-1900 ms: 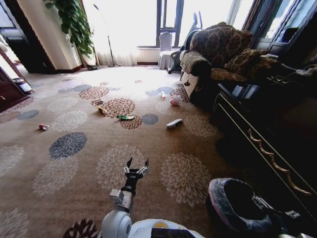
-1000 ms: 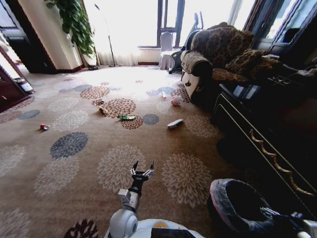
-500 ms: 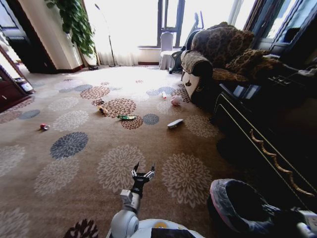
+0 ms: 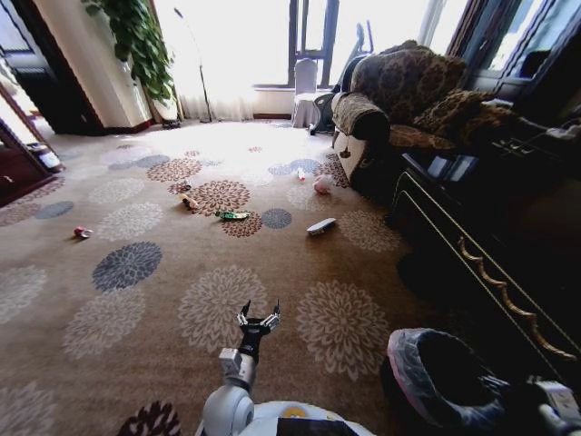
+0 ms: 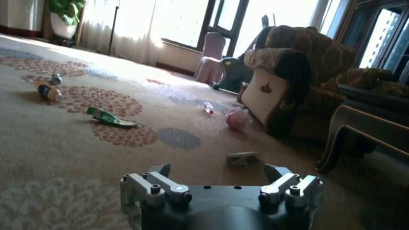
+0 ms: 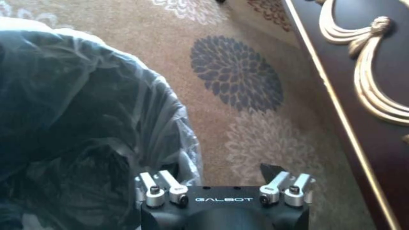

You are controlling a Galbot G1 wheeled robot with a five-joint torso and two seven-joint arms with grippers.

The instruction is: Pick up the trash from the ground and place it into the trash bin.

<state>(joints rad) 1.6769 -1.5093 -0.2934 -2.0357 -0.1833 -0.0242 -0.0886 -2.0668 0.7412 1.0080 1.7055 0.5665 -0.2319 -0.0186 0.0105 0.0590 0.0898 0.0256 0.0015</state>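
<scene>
Trash scattered on patterned carpet, well ahead: green wrapper [image 4: 231,215] flat, white packet [image 4: 320,226] to its right, pink bag [image 4: 321,184] near sofa, small bottle [image 4: 300,173] beside it, yellow bit [image 4: 188,202], red bit [image 4: 82,232] far left. Bin [image 4: 413,389] (black, pale liner) upright, lower right.

Brown carpet [image 4: 136,300] with big flower medallions everywhere. Way past the end effector, bright windows [image 4: 263,41] blow out the far wall, potted plant [image 4: 136,41] beside them. Patterned armchair [image 4: 399,100] and a dark gilt-trimmed cabinet [image 4: 495,245] off to its right.
</scene>
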